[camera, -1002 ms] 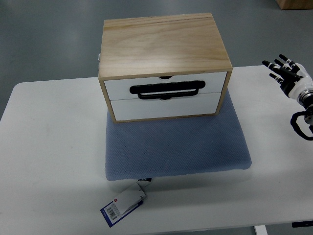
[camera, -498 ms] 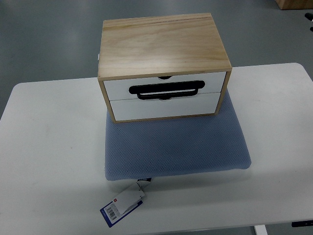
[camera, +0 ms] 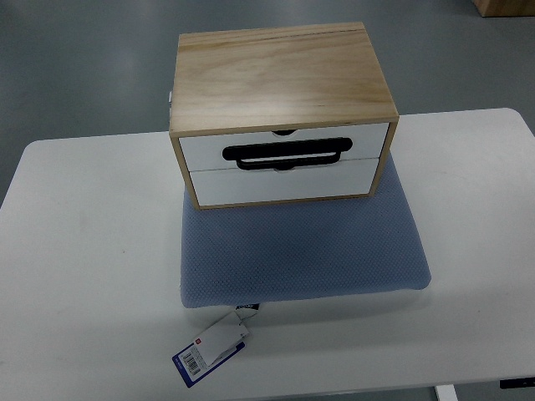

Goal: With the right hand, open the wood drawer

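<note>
A wood drawer box [camera: 280,79] stands at the far middle of the white counter [camera: 84,251], its near part resting on the far edge of a blue-grey mat [camera: 301,251]. Its front faces near and shows two white drawers, an upper drawer [camera: 201,152] and a lower drawer [camera: 276,185], both pushed in flush. A black handle [camera: 284,154] lies across the upper drawer's front. A white and blue tag [camera: 209,351] lies on the counter just near the mat's near left corner. Neither hand is in view, so their state cannot be told.
</note>
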Action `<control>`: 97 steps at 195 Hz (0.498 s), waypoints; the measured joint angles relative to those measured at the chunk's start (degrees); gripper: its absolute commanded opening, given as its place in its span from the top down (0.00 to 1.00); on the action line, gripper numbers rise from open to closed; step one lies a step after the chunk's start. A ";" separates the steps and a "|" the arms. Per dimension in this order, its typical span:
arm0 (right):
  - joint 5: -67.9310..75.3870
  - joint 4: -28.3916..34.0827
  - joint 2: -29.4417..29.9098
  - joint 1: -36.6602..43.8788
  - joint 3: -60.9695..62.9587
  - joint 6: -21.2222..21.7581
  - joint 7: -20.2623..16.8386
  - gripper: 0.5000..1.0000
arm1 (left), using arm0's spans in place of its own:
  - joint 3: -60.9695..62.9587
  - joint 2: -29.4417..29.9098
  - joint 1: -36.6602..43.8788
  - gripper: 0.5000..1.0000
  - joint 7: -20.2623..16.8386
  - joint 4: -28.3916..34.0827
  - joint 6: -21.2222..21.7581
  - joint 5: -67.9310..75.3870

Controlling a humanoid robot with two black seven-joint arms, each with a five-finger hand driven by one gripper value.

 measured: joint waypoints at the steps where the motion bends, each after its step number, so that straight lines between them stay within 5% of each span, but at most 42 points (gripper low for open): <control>1: -0.06 0.07 -0.01 0.14 -0.05 0.08 -0.02 0.14 | 0.00 0.00 0.00 0.00 0.00 0.00 0.00 0.00; 35: -0.92 3.82 -0.76 6.05 -5.48 1.90 -0.29 0.14 | 0.00 0.00 0.00 0.00 0.00 0.00 0.00 0.00; 97: 1.93 14.82 -1.49 25.78 -35.90 2.46 2.10 0.14 | 0.00 0.00 -0.02 0.00 0.00 0.00 -0.03 0.00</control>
